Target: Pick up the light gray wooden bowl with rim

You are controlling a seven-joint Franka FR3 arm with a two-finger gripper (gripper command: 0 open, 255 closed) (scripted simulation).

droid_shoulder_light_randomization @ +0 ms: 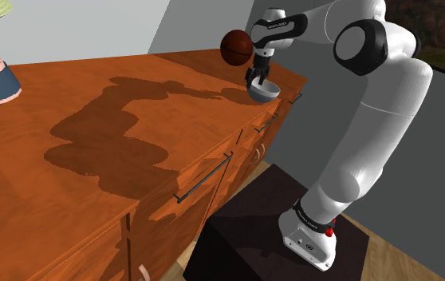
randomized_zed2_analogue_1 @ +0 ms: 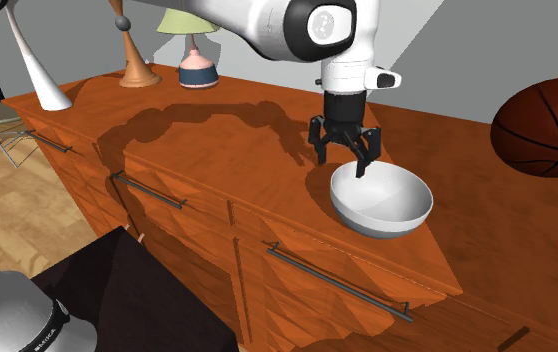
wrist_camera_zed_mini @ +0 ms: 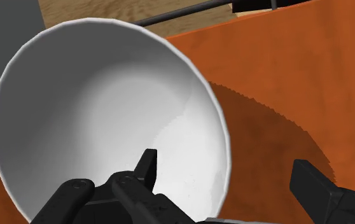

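**ITEM: BOWL, PALE, RIMMED — ON SIDEBOARD TOP, UNDER SPREAD GRIPPER**

Description: Round bowl (randomized_zed2_analogue_1: 382, 205), drawn plain white to light grey, with a smooth inside and a thin rim that flares outward. No grain or material is legible. It stands upright with its mouth up.

Location: The bowl is on the orange-brown sideboard top (randomized_zed2_analogue_1: 217, 140), close to the front edge and above a drawer with a long dark bar handle (randomized_zed2_analogue_1: 337, 282).

End effector: The black gripper (randomized_zed2_analogue_1: 344, 160) hangs over the bowl's rim on the side nearer the wall. Its fingers are spread apart. In the wrist view one finger (wrist_camera_zed_mini: 147, 165) reaches inside the bowl and the other stands outside over the wood, with the rim between them. Neither visibly presses on it.

Edges and room: The top drops off just in front of the bowl. A basketball (randomized_zed2_analogue_1: 545, 125) sits well apart at the second exterior view's right. Toward that view's left lies a bare stretch of wood bearing the arm's shadow. A lamp (randomized_zed2_analogue_1: 197, 60), a vase (randomized_zed2_analogue_1: 137, 60) and a white cone (randomized_zed2_analogue_1: 39, 70) stand at the far end.
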